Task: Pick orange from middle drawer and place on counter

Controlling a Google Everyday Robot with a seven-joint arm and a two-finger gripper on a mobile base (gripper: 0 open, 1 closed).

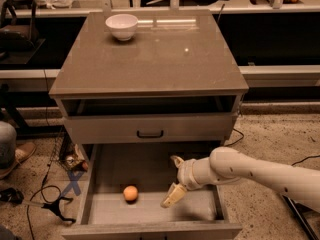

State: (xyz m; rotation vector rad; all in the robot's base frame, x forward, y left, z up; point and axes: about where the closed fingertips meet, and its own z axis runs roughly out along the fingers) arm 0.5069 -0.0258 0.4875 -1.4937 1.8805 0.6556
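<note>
**Q:** What could go wrong from here?

**Me:** There is only one camera view to go on. My gripper (174, 179) hangs inside the middle drawer (88, 194), to the right of the orange (130, 193) and apart from it. Its two fingers are spread wide. The orange is round and smooth and lies loose on the bare drawer floor. I judge that a finger nudging it from the side would send it rolling to the left wall. It could also roll to the far end under the upper drawer (150, 129), where my reach is poor.

**Q:** Anything else?

**Me:** My arm (260, 171) comes in over the drawer's right wall, just below the upper drawer front. If I lift straight up without first drawing toward the near side, I could knock my wrist or the fruit against that front. An off-centre squeeze could also pop the orange out of my grasp.

**Q:** And the orange itself?

**Me:** It is small and evenly orange, and I can make out no stem. It sits left of the drawer's middle, toward the near end, touching only the floor. The counter (150, 59) above has a white bowl (122, 26) at its far left, so I'd set the orange down away from that.
</note>
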